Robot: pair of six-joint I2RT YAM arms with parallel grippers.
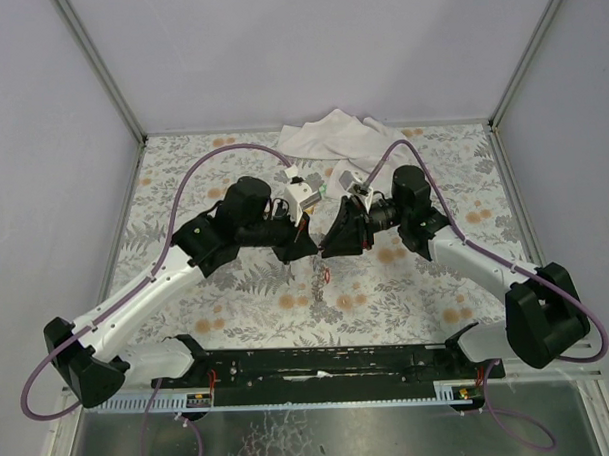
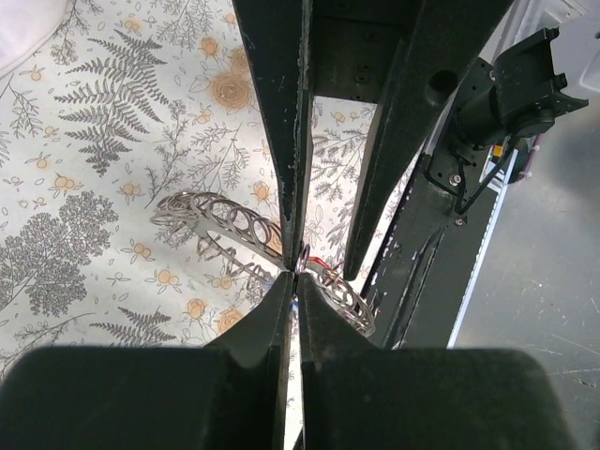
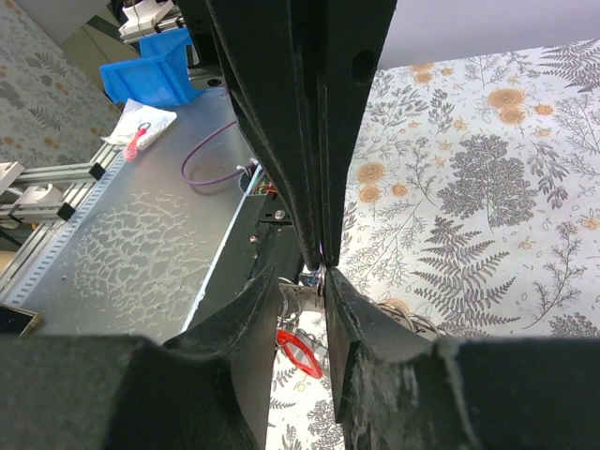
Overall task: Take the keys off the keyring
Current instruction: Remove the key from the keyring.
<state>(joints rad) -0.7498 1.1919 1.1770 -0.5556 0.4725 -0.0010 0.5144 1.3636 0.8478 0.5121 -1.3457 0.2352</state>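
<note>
The keyring [image 1: 315,284], a silvery link chain, hangs from where both grippers meet above the middle of the table and stays clear of the floral mat below. My left gripper [image 2: 294,274] is shut, pinching the keyring's [image 2: 223,223] top end at its tips. My right gripper [image 3: 300,281] faces it tip to tip, jaws apart, with metal rings and a small silver piece [image 3: 302,298] in the gap. A red-headed key [image 3: 298,349] dangles just under the right gripper's fingers; it shows as a red speck [image 1: 328,277] from above. Other keys are hidden or too small to tell.
A crumpled white cloth [image 1: 331,137] lies at the back of the mat. Off the table's near edge are a black rail [image 1: 319,363], a metal shelf [image 3: 141,234], a blue bin [image 3: 155,70] and a small packet [image 3: 141,127].
</note>
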